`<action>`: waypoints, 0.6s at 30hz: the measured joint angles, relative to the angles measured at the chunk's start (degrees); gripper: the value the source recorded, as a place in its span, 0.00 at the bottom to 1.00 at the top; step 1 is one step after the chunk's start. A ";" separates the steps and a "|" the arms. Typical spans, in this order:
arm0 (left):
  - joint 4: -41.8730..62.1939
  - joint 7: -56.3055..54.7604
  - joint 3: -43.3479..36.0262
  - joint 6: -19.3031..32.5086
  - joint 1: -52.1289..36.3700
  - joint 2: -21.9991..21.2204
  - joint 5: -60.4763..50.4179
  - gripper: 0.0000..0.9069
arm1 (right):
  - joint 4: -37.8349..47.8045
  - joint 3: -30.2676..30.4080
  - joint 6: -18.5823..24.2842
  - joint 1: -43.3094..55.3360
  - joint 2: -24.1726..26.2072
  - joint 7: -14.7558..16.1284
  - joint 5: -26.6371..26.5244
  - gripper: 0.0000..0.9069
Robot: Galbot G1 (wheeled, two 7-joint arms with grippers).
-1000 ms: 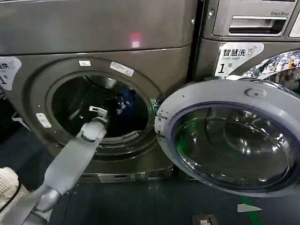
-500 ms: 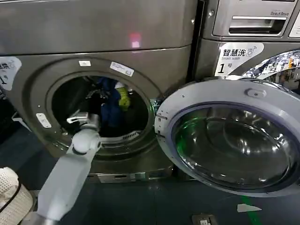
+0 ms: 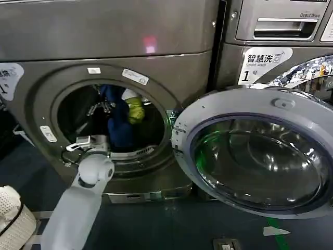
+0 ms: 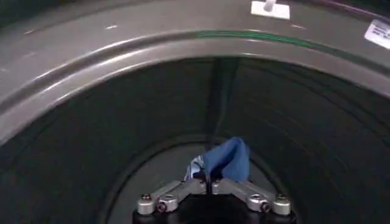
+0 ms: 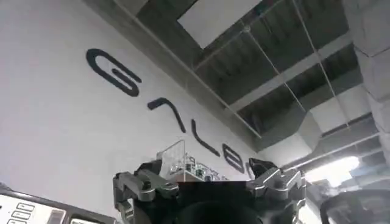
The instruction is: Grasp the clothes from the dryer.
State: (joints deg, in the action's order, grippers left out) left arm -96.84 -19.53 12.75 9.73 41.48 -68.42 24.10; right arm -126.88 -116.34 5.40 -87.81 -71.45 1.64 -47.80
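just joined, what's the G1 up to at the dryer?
The left gripper is inside the drum of the dryer, shut on the clothes: a navy piece and a yellow-green piece hang from it in the porthole opening. The left wrist view shows blue fabric pinched between the fingers. The glass door stands swung open to the right. The right gripper is parked, pointing up at a wall and ceiling, open and holding nothing. A white perforated basket sits at lower left.
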 measured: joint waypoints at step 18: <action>-1.81 -0.39 0.17 -0.14 1.11 -0.16 -0.45 0.00 | -0.32 -0.06 -0.07 -0.28 -0.24 0.04 0.06 1.00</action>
State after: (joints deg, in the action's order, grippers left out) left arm -98.65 -19.92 12.93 9.59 42.59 -68.58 23.65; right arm -127.21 -116.40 5.32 -88.08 -71.69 1.68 -47.74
